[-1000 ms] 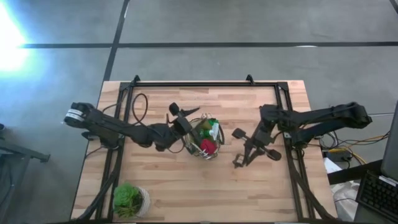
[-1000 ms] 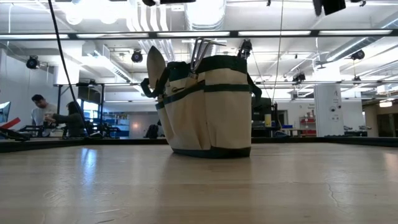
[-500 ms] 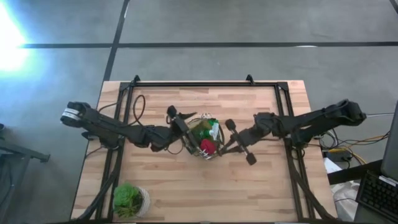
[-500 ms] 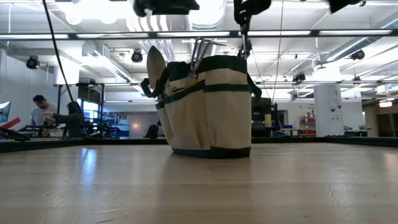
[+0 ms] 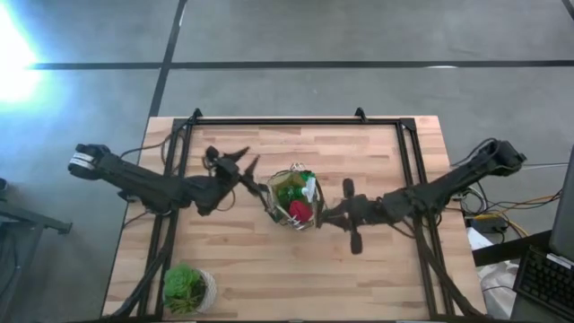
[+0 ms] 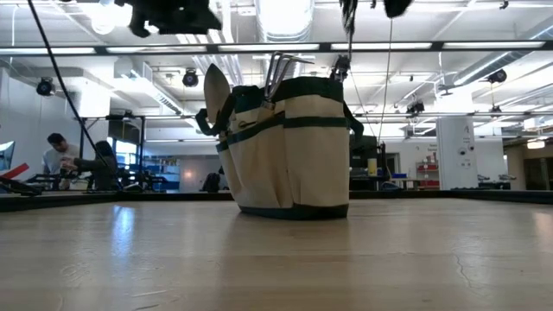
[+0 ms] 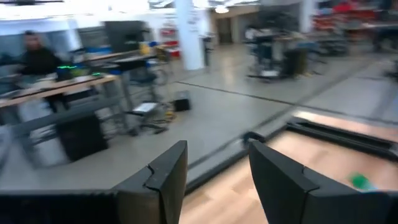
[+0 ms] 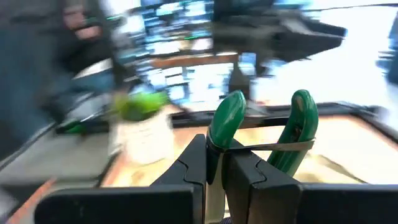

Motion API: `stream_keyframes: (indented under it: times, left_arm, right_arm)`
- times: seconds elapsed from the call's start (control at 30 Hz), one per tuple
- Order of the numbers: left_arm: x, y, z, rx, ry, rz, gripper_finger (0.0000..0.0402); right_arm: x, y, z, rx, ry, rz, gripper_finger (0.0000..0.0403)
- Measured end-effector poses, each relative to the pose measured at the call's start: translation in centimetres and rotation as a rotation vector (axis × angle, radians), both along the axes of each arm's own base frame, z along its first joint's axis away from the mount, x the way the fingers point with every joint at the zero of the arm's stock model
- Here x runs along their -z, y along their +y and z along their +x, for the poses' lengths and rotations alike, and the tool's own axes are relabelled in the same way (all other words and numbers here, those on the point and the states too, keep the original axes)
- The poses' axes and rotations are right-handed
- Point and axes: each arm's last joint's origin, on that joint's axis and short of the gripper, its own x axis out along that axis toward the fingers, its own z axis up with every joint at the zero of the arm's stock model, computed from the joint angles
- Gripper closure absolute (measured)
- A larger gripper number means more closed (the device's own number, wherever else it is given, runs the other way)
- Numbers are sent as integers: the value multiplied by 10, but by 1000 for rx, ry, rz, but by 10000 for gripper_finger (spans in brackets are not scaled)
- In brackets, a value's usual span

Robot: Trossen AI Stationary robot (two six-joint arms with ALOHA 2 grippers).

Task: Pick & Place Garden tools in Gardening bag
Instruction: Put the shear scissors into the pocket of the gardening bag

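Note:
The beige gardening bag with dark trim stands upright mid-table, also in the low view. It holds a red-handled tool and a green spray bottle. A trowel blade and metal tines stick up from it. My right gripper is at the bag's right rim, shut on green-handled pruners. My left gripper is open and empty, left of the bag. My right gripper pinches one of the pruners' two green handles between its two fingers. The handles run on along the fingers, away from the wrist, with a band across both. The tool is lifted clear of the table, level with the bag's top.
A leafy green plant in a pale pot stands at the table's near left corner and shows in the right wrist view. A dark frame runs along the far and side edges. People sit at benches beyond the table.
My right gripper has carried the pruners from the open table right of the bag toward the table's left, up to the bag's right rim, turning as it went. My left gripper has drawn back from the bag's left rim toward the table's left edge.

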Motion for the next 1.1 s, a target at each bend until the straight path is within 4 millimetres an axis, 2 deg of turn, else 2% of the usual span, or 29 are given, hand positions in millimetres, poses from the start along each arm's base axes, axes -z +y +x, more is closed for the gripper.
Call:
stream_keyframes:
  times: [0.2,0.33,0.67,0.87,1.1]
  left_arm:
    - [5,7,-16,-116,-40,-23,227]
    - [8,14,-18,-147,-56,-35,227]
    - [7,37,-18,-250,-62,-29,227]
    - [-1,48,-17,-303,-40,-6,227]
    - [-3,50,-17,-312,-32,1,227]
  right_arm:
    - [7,15,-8,327,-2,-2,385]
    - [10,23,-10,468,-21,14,385]
    - [28,34,0,477,-19,175,385]
    - [25,38,8,487,-35,196,385]
    - [21,47,10,531,-54,203,385]
